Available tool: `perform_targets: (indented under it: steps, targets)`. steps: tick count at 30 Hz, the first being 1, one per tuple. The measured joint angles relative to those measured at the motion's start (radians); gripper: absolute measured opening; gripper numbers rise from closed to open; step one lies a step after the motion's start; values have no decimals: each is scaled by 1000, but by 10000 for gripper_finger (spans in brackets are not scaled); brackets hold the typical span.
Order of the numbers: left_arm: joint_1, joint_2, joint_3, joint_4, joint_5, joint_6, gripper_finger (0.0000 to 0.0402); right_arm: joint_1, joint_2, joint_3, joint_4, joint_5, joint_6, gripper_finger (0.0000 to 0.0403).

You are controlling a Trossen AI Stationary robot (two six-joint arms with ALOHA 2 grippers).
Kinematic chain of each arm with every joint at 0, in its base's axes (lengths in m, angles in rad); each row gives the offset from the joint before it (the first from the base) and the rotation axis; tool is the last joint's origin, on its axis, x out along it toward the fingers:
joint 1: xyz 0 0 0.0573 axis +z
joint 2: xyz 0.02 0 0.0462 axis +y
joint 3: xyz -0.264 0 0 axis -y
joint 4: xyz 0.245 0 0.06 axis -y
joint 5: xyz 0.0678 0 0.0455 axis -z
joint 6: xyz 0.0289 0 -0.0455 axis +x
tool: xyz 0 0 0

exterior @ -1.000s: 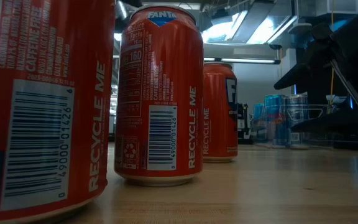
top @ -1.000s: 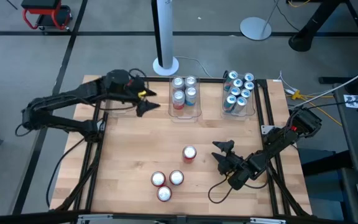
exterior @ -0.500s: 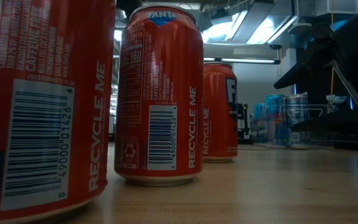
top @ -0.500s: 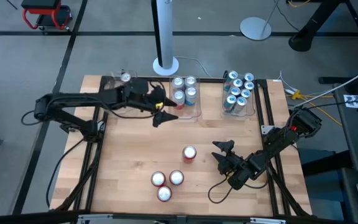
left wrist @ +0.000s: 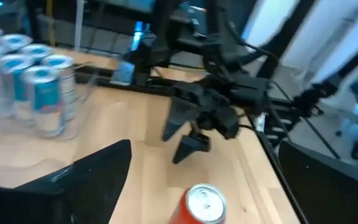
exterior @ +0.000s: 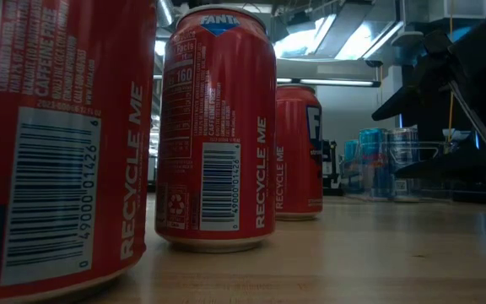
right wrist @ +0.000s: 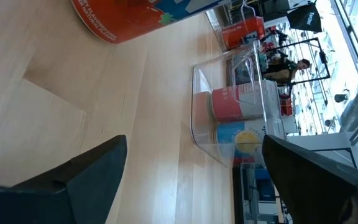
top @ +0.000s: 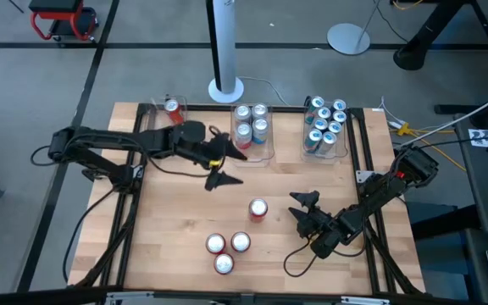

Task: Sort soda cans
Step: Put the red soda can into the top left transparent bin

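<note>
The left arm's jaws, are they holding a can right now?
No. In the high view the left gripper hangs open and empty over bare wood, short of the nearest red can.

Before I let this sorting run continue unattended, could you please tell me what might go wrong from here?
1. The open left gripper is heading toward the lone red can; a low approach could tip it.
2. Three red cans stand bunched together, so grasping one may knock its neighbours.
3. The open right gripper waits close beside that lone can, so the arms could collide.
</note>
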Motion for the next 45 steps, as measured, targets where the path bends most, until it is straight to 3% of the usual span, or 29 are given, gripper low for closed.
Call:
perform_targets:
  steps: [4, 11, 20, 24, 28, 34, 45]
  targets:
    - [-54, 0, 0, 16, 0, 73, 388, 0, 0, 0, 0, -1, 0, 374]
    - [-134, 0, 0, 7, -3, 43, 387, 0, 0, 0, 0, -19, 0, 374]
    - [-253, 88, 0, 44, -202, 30, 388, 0, 0, 0, 2, 0, 0, 374]
    - [-294, 172, 57, -29, -299, 18, 388, 0, 0, 0, 2, 0, 0, 374]
    - [-312, 287, 162, -160, -388, 7, 388, 0, 0, 0, 3, 0, 0, 374]
    - [-315, 430, 284, -263, -421, -14, 388, 0, 0, 0, 3, -1, 0, 374]
    - [-279, 517, 301, -299, -450, -66, 388, 0, 0, 0, 0, -10, 0, 374]
